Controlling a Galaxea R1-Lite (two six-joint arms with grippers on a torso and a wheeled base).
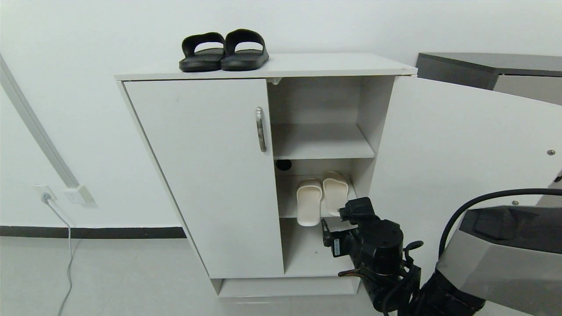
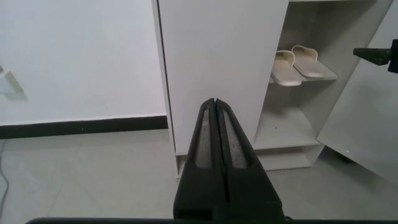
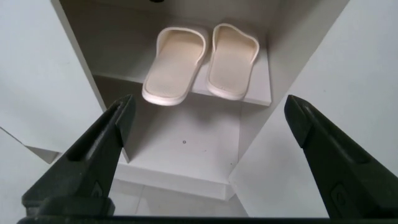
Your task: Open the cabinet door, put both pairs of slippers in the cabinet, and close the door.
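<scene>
**A:** White slippers [image 1: 322,196] are on the middle shelf of the cabinet [image 1: 333,63]. So where's the next pair from your jaws?

**B:** The black slippers [image 1: 224,52] are up on the cabinet top, over the closed left door, long axis running front to back. Your right gripper [image 3: 209,104] hangs low by the white pair, jaws wide apart and empty, so it's well up and left for you. Left gripper [image 2: 214,106] is pressed together, also low. I'd guess left has the straighter line.

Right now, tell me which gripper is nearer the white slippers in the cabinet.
Right. The right gripper hangs open just in front of the white slippers; the left gripper, shut, sits farther back, facing the closed left door.
</scene>
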